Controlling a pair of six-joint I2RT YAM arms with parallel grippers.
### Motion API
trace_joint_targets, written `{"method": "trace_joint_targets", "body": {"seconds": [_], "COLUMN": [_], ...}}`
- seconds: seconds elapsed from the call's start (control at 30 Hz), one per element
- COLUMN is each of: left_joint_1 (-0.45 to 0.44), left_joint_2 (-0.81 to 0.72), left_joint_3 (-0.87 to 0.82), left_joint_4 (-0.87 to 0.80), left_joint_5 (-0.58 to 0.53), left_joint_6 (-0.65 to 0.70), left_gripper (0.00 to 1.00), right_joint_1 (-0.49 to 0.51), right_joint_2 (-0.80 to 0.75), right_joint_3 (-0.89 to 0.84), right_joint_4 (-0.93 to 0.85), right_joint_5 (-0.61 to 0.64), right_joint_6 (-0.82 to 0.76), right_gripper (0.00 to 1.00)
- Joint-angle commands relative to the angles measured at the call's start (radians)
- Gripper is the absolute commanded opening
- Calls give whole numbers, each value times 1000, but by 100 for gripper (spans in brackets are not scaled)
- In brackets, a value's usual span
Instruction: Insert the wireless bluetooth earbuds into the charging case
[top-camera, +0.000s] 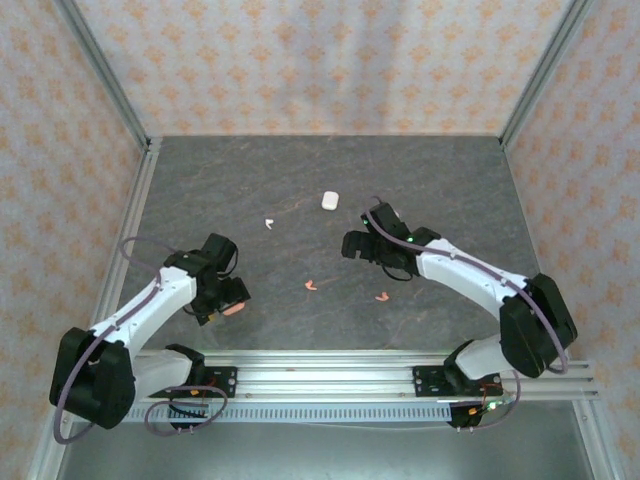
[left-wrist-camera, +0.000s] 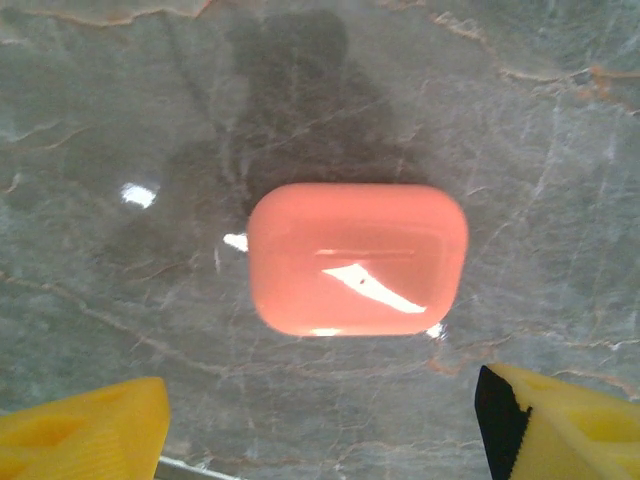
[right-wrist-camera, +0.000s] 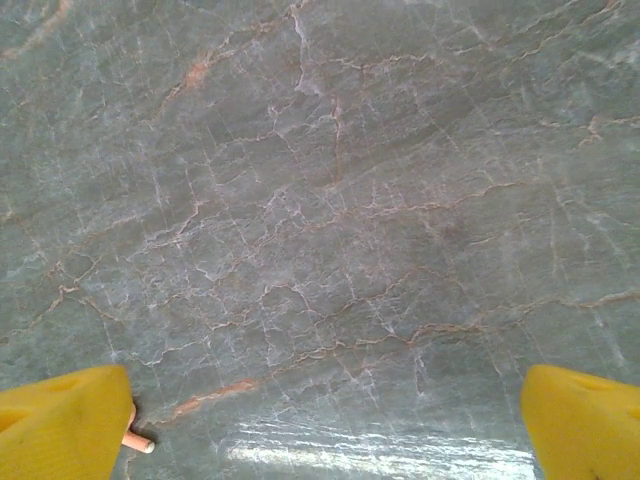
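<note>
Pink charging case (left-wrist-camera: 357, 260) lies flat mid-frame on marble table (left-wrist-camera: 100, 100) w/ left gripper (left-wrist-camera: 320, 425) open & empty at btm corners; right gripper (right-wrist-camera: 320, 425) wide open, empty; pink earbud (top-camera: 311, 286) loose ctr of top view.

On the dark veined counter (top-camera: 450, 180) lie 1 white case (top-camera: 329, 201), 1 white earbud (top-camera: 269, 223) near it, 1 pink earbud (top-camera: 311, 286), another pink earbud (top-camera: 381, 296) and 1 pink case (left-wrist-camera: 357, 258).
</note>
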Motion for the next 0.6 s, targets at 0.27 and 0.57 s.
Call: {"method": "trace_joint_targets", "body": {"seconds": [0.27, 0.57], "left_joint_1": [-9, -9], "left_joint_2": [144, 174], "left_joint_3": [1, -18], "left_joint_4": [112, 139], "left_joint_5": [-16, -46], "left_joint_6": [47, 115], "left_gripper": [78, 72], "right_joint_1": [6, 6], "right_joint_2": [-71, -77], "right_joint_3": [-33, -31], "right_joint_4": [-35, -34], "right_joint_5": [55, 51], "right_joint_6": [28, 55], "right_gripper": [100, 99]}}
